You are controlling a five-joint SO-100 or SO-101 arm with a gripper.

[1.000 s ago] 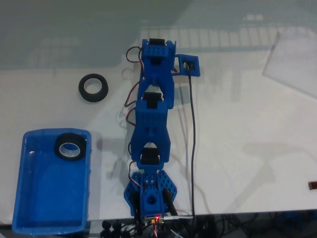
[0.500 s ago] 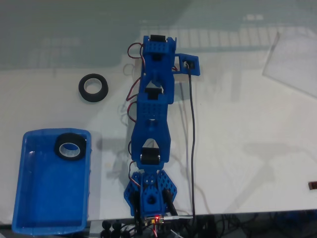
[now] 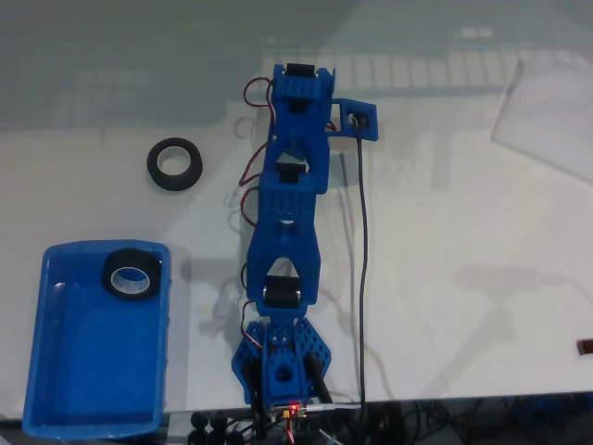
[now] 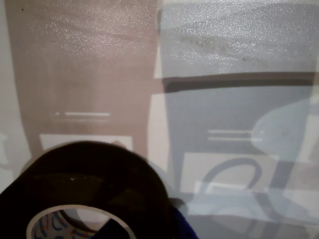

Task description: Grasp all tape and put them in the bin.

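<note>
**One roll in the tray, one on the table, one up close at the wrist**

The white glossy table [image 3: 463, 278] carries everything, and the blue 3D-printed robot arm [image 3: 289, 222] is the landmark, stretching from its base at the near edge up the middle of the fixed view. A black cable [image 3: 361, 278] runs along the arm's right side. A clear plastic sheet [image 3: 547, 111] lies well apart from the arm, toward the upper right.

To the arm's lower left sits the shallow rectangular bright blue plastic bin [image 3: 93, 399]. Inside it, in the corner nearest the arm's middle, lies a small black ring-shaped tape roll with a pale core [image 3: 132, 273].

A second black tape roll [image 3: 174, 164] lies flat on the table to the left of the arm's upper half, apart from the bin.

In the wrist view a third black tape roll with a whitish printed core [image 4: 89, 184] fills the lower left, very close to the camera. A blue gripper [image 4: 149, 231] part shows at the bottom edge against this roll; the fingers are pinching it.
</note>
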